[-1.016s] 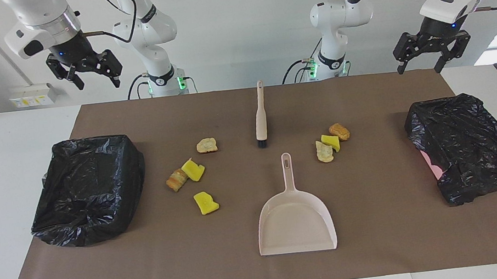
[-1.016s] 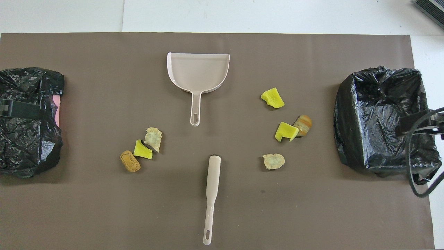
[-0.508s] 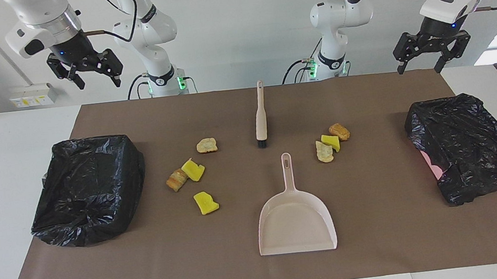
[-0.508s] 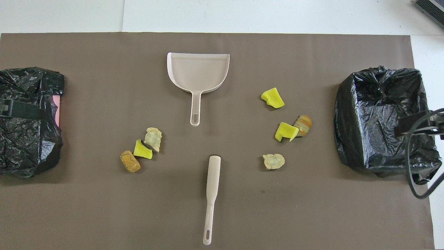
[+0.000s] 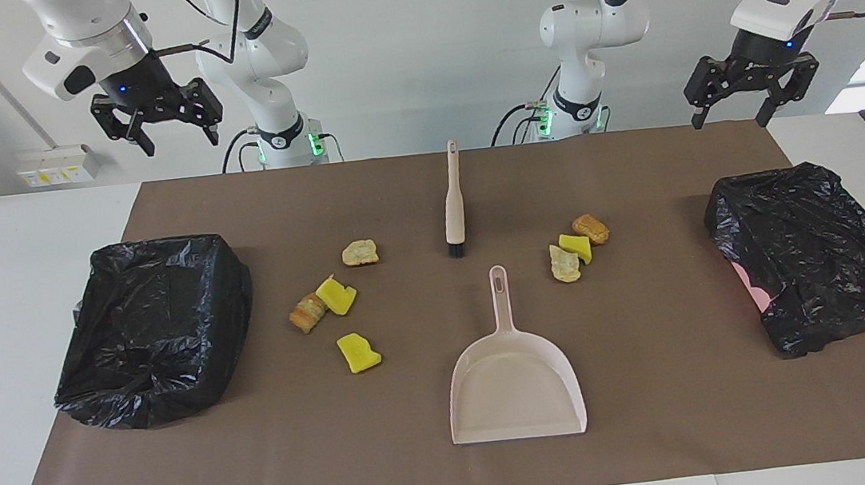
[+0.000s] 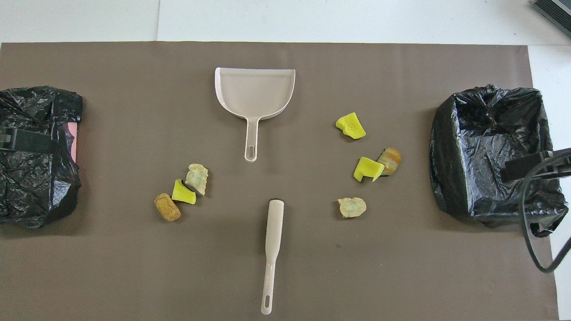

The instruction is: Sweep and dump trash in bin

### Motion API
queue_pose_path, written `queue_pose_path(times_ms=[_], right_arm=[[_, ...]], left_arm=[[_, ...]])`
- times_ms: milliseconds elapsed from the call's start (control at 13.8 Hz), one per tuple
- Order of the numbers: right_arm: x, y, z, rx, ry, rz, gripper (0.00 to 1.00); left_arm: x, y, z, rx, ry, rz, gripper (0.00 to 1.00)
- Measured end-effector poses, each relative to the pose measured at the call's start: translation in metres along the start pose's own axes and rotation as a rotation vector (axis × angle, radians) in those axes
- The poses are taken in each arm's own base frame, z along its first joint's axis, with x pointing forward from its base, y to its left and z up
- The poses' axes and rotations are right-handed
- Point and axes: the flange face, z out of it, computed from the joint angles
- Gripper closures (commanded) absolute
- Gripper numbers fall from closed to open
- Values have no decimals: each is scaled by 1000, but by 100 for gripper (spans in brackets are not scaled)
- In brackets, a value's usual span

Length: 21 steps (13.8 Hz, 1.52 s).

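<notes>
Trash lies on the brown mat in two groups. Toward the right arm's end are a tan chunk [image 5: 360,252], a striped orange one [image 5: 307,313] and two yellow ones [image 5: 336,295] [image 5: 358,352]. Toward the left arm's end an orange-brown chunk [image 5: 590,229], a yellow one [image 5: 575,247] and a pale one [image 5: 564,264] cluster together. Between the groups lies a beige brush [image 5: 452,202] [image 6: 272,240], bristles toward the empty dustpan [image 5: 514,385] [image 6: 254,91], which is farther from the robots. My right gripper [image 5: 181,143] and left gripper [image 5: 731,119] hang open and empty, high above the table's ends.
A bin lined with a black bag stands at each end of the mat: one at the right arm's end [image 5: 152,328] [image 6: 490,151], one at the left arm's end [image 5: 816,258] [image 6: 35,156]. White table borders the mat [image 5: 661,427].
The right gripper has drifted a little toward the middle of the table and turned slightly. The left arm and everything on the mat stay where they were.
</notes>
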Motion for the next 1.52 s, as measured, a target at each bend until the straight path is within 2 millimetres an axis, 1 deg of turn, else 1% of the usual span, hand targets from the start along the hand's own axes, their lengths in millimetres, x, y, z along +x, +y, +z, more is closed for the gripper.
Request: queue_pose_path(times_ms=[145, 363, 508, 581, 653, 799, 1016, 1089, 1379, 1525], right_arm=[[12, -19, 12, -4, -9, -30, 0], [40, -60, 33, 31, 24, -40, 0], [59, -95, 50, 47, 53, -28, 0], [68, -116, 61, 51, 66, -25, 0], [78, -137, 73, 58, 76, -22, 0], [95, -173, 102, 77, 84, 11, 0], [123, -235, 154, 93, 130, 70, 0], [132, -253, 170, 101, 148, 85, 0], [160, -312, 217, 137, 221, 107, 0], [169, -347, 243, 162, 261, 109, 0]], left_arm=[[0, 0, 0, 0, 0, 0, 0], [0, 0, 0, 0, 0, 0, 0], [0, 0, 0, 0, 0, 0, 0], [0, 0, 0, 0, 0, 0, 0], [0, 0, 0, 0, 0, 0, 0], [0, 0, 0, 0, 2, 0, 0], [0, -1, 0, 0, 2, -6, 0], [0, -1, 0, 0, 1, -9, 0], [-2, -1, 1, -1, -11, -12, 0], [-3, -1, 1, -2, -22, -12, 0]])
